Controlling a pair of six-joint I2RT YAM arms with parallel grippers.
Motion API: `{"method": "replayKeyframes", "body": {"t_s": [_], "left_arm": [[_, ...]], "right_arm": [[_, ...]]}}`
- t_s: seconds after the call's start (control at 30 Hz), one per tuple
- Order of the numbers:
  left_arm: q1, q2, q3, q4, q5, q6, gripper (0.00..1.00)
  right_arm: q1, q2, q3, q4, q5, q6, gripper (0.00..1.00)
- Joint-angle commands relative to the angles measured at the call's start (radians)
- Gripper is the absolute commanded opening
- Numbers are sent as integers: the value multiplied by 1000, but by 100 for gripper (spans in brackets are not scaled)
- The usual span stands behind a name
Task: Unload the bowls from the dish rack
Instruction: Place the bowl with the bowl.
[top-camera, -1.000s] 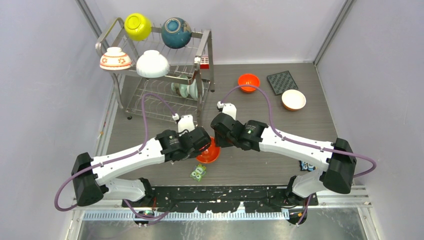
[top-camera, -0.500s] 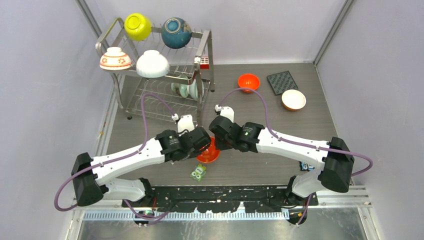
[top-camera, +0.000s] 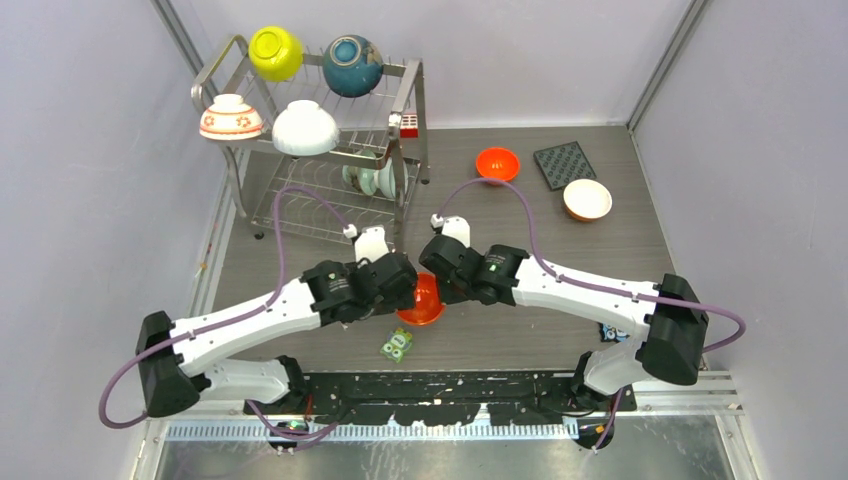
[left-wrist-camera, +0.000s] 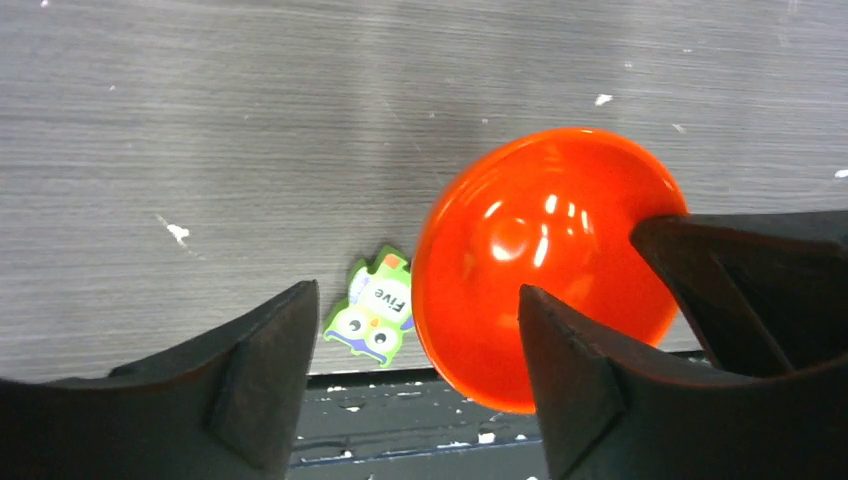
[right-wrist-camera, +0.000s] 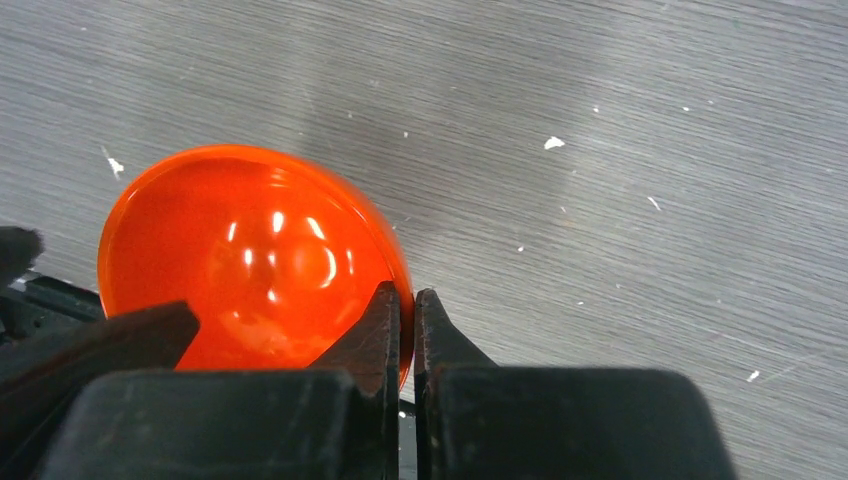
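**Right gripper holds one orange bowl by the rim**

Right gripper (right-wrist-camera: 407, 320) clenched on the held orange bowl (right-wrist-camera: 250, 250), near side of the table. Left gripper (left-wrist-camera: 415, 370) jaws apart beside it, gripping nothing. Dish rack (top-camera: 410, 90) top tier holds four: yellow-green bowl (top-camera: 276, 52), teal bowl (top-camera: 352, 65), flowered bowl (top-camera: 230, 117), white bowl (top-camera: 305, 127). Two on the table far right: second orange bowl (top-camera: 497, 163), white-lined bowl (top-camera: 587, 199).

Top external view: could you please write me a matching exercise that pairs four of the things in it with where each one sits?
Things:
1. yellow-green bowl
2. pale green bowl
3. near orange bowl
4. dark square mat

Places:
A. flat on the table, far right
B. rim pinched in the right gripper
C. upper tier of the dish rack
D. lower tier of the dish rack

Pairs: 1-C, 2-D, 3-B, 4-A
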Motion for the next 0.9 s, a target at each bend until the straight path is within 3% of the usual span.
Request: {"method": "replayKeyframes", "body": {"t_s": [0.0,0.07,0.33,0.5,0.63,0.87], "left_arm": [[-1,-80,8,87,20,77,83],[-2,-106,6,108,31,113,98],[-1,-239,8,161,23,288,100],[-1,-406,-90,145,-102,358,100],[-2,-503,-175,106,-204,384,100],[-1,-587,-305,113,-280,321,100]], "right_arm": [[-2,-47,58,-46,57,12,1],[-2,-50,68,-83,81,1,1],[-31,-56,128,-208,255,-54,1],[-215,-120,230,-285,247,-164,1],[-432,-111,342,-299,198,-258,1],[-734,-26,403,-135,160,-178,1]]}}
